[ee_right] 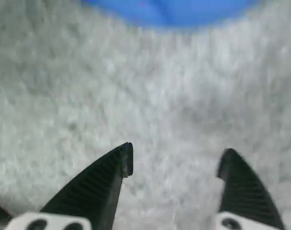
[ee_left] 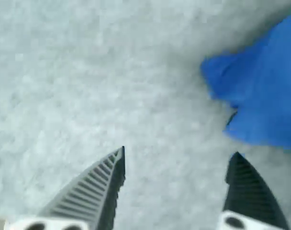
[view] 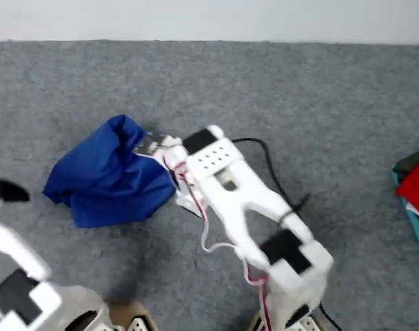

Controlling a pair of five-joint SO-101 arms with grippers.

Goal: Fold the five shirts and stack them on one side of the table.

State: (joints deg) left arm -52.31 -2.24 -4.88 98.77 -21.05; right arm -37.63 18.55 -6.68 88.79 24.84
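Jaws on both arms are part open, gripping nothing. Crumpled blue cloth shirt (view: 106, 176) lies bunched on the grey felt-covered table (view: 299, 89), left of centre. White right arm (view: 237, 200) reaches to the shirt's right edge, and the right jaws sit low over bare felt with blue cloth just beyond their tips. The left jaws hang over bare felt near the shirt, not touching it. A stack of folded shirts, red and teal showing (view: 417, 189), sits at the table's right edge, well apart.

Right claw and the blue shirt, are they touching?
Apart. The right wrist view shows bare carpet between the open right claw and the blue shirt.
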